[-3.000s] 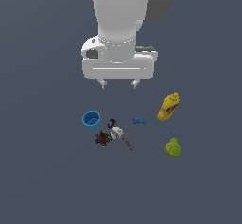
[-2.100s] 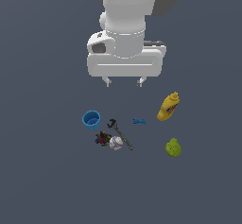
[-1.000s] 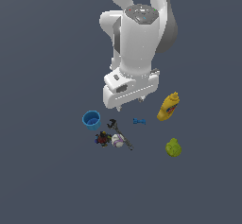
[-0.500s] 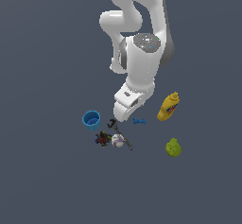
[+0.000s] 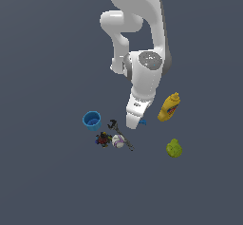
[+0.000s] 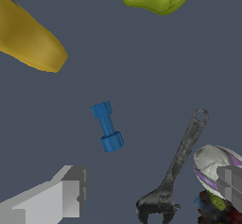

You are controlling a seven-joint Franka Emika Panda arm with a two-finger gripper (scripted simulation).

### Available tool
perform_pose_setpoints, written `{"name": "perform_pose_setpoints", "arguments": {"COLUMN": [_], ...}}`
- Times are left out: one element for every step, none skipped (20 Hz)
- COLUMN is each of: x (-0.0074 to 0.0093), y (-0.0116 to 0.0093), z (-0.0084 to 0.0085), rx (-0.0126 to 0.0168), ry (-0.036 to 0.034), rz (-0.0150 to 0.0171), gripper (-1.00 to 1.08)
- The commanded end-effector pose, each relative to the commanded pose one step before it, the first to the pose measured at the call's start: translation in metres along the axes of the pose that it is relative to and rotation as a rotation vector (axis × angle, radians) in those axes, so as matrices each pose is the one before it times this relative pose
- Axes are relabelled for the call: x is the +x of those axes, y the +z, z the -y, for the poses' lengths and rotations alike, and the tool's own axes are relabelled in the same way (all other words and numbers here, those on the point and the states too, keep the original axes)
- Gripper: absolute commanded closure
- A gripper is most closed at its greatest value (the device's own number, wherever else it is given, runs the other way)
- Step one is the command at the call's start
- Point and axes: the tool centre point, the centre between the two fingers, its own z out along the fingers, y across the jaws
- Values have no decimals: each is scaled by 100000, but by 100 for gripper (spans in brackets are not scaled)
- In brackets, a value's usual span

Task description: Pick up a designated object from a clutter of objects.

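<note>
1. The white robot arm's gripper (image 5: 135,124) is low over the plain dark grey floor (image 5: 47,181), near the middle of the surface, with the clutter close around it.
2. In the wrist view the two grey fingers (image 6: 66,194) stand wide apart with nothing between them, so the gripper is open.
3. The tiny bright-blue piece with knobby ends (image 6: 107,126) lies flat on the floor in the gap ahead of the fingers, touching neither of them.
4. In the exterior view only a sliver of that blue piece (image 5: 143,122) shows, just beside the gripper on the exterior view's right, between the gripper and the yellow bottle (image 5: 169,107).
5. The yellow bottle lies tilted, well clear of the blue piece; the green pear-like fruit (image 5: 174,148) sits nearer the bottom edge on the exterior view's right.
6. The thin black wrench-like tool (image 6: 177,168) lies just beside the blue piece without touching it.
7. The white ball with purple markings (image 5: 118,141) rests against the tool, and the dark multicoloured toy (image 5: 103,139) is just beside the ball.
8. The round blue cup (image 5: 92,120) stands upright on the exterior view's left, near the toy and apart from the gripper.
</note>
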Motion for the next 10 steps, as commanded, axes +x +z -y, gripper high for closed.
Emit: {"name": "perform_pose_setpoints", "arguments": {"x": [293, 127, 127, 126, 124, 122, 118, 113, 107, 101], "y": [1328, 491, 462, 432, 404, 375, 348, 320, 293, 266], "z": [756, 285, 272, 258, 243, 228, 213, 198, 182, 166], "rx": [388, 163, 156, 149, 140, 132, 123, 113, 104, 95], "ry": [-8255, -3051, -2887, -2722, -2557, -2392, -2227, -2062, -1896, -1731], "rz": [-229, -102, -110, -116, -120, -122, -123, -121, -117, -113], "gripper": [-92, -92, -92, -92, -92, -92, -92, -92, -92, -92]}}
